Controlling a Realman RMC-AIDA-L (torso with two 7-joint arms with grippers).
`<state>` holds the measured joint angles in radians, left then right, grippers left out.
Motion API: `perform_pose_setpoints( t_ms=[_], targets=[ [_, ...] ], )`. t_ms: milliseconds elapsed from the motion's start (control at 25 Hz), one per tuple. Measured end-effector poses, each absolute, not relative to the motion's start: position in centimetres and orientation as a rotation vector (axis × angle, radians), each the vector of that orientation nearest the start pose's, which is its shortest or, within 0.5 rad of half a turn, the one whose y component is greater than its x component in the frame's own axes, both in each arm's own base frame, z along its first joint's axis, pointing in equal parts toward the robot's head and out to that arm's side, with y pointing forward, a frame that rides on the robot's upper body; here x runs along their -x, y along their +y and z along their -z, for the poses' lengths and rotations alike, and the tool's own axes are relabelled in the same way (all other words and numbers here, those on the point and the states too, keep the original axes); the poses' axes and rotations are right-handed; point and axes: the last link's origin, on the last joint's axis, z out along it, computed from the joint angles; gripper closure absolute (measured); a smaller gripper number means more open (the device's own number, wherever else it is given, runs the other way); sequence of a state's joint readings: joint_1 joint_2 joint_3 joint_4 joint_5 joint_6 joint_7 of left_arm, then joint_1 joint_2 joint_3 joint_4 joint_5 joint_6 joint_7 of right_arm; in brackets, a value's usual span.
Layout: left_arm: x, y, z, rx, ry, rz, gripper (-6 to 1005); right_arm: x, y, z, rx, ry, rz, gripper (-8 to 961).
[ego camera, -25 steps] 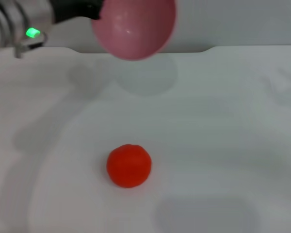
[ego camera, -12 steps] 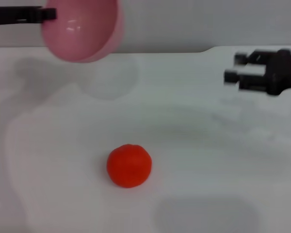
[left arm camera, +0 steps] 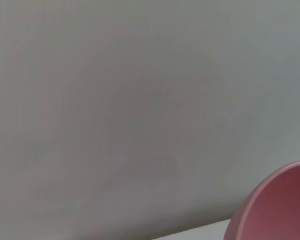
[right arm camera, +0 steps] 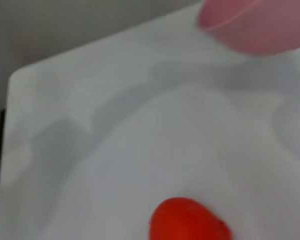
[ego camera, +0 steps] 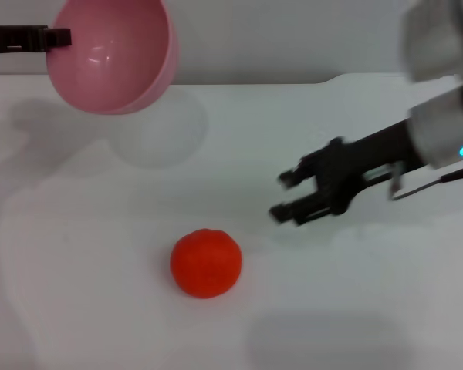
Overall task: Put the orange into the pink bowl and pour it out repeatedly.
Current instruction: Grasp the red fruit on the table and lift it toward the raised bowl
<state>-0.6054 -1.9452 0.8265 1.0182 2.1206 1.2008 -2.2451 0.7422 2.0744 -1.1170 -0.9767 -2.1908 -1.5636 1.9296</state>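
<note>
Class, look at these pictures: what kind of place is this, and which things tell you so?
Probably a robot test bench, not a kitchen: a bare white table, a toy orange, and a pink bowl held up by the left pincer, with the right pincer open nearby.

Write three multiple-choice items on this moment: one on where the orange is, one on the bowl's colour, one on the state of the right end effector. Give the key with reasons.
1. Where is the bright orange-red roundish toy fruit?
A. Inside the bowl
B. On the white table, apart from both end effectors
C. Held in the right end effector

2. What colour is the glossy round plastic bowl?
A. Pink
B. Blue
C. Green

3. What is the state of the right end effector?
A. Shut on the fruit
B. Shut on the bowl
C. Open and holding nothing

Key:
1 B: the fruit lies on the table, with nothing touching it.
2 A: the bowl, held off the table at its rim by the left end effector, is pink.
3 C: the right end effector shows two spread fingers with a bare gap, to the right of the fruit.
</note>
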Motion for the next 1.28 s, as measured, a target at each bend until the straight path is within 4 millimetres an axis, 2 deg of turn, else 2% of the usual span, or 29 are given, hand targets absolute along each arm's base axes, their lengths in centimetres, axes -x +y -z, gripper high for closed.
perform_pose_setpoints(
  t_ms=[200,560,1000,1280],
  targets=[
    [23.6,42.5,-11.4,2.203,-1.070,0.461,955,-14.2,36.8,4.5,3.122,0.500,0.040,313],
    [23.4,41.9,-10.3,2.237,-1.086,0.467,955,-12.7,36.1,7.0,3.186,0.427,0.073,312],
    [22.2,41.7,-9.8,2.265,-1.048,0.486,954,-13.1,36.6,10.4,3.114,0.429,0.129,314],
    [21.4,41.5,-9.6,2.292,-1.029,0.493,954,-13.7,36.7,11.3,3.080,0.458,0.134,313]
  ],
)
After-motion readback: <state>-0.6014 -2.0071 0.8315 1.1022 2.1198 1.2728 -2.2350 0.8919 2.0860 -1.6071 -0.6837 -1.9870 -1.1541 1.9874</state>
